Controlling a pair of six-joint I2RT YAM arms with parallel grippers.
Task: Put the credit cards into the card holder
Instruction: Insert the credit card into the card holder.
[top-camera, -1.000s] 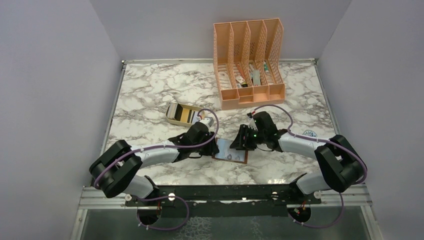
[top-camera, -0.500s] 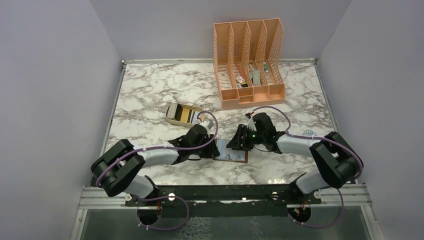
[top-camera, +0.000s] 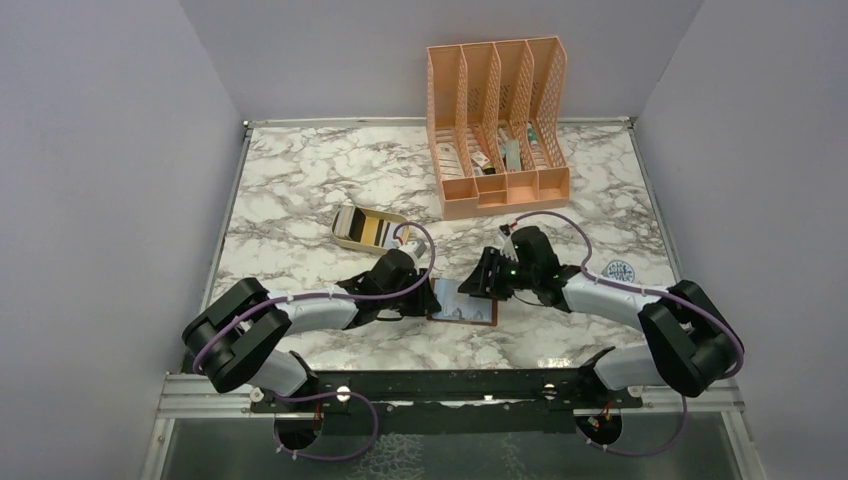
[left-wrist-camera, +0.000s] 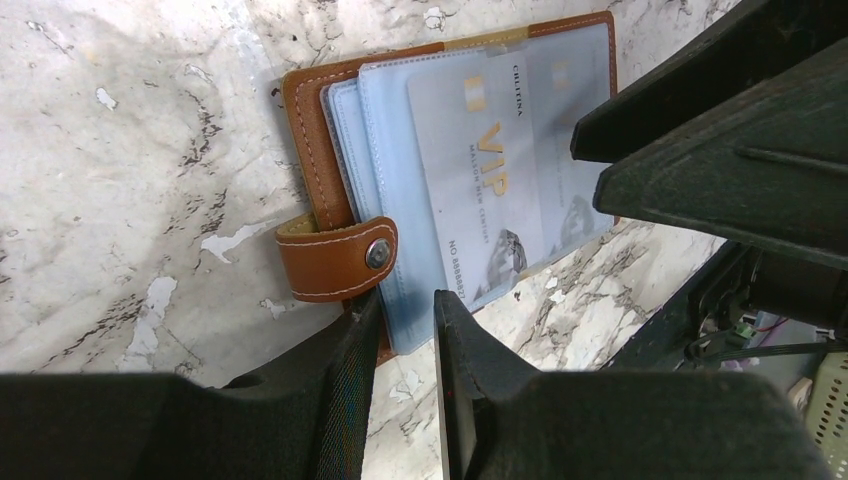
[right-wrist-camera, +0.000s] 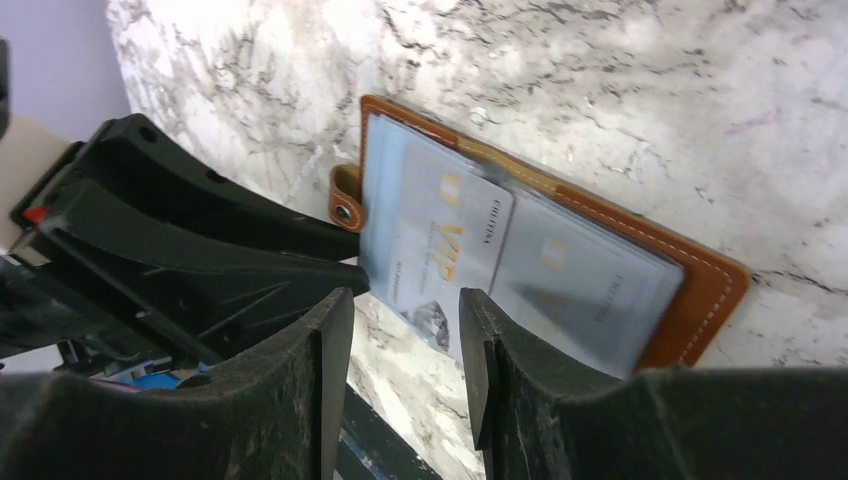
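The brown card holder lies open on the marble near the front edge. A pale VIP credit card sits part-way in a bluish pocket, one end sticking out. A second card fills the neighbouring pocket. My left gripper meets the holder's edge beside the snap tab. Its jaws stand a narrow gap apart, and the flat edge of the pocket shows between them. My right gripper hovers open over the VIP card's free end, with part of the card and marble between its fingers. More cards stand in the beige tray.
The beige oval tray sits behind the left gripper. A peach four-slot file organiser with small items stands at the back. A round sticker lies behind the right arm. The two grippers face each other closely over the holder.
My left gripper's jaws have narrowed slightly. The right gripper shifted a little left, then back right. The card holder stays where it was.
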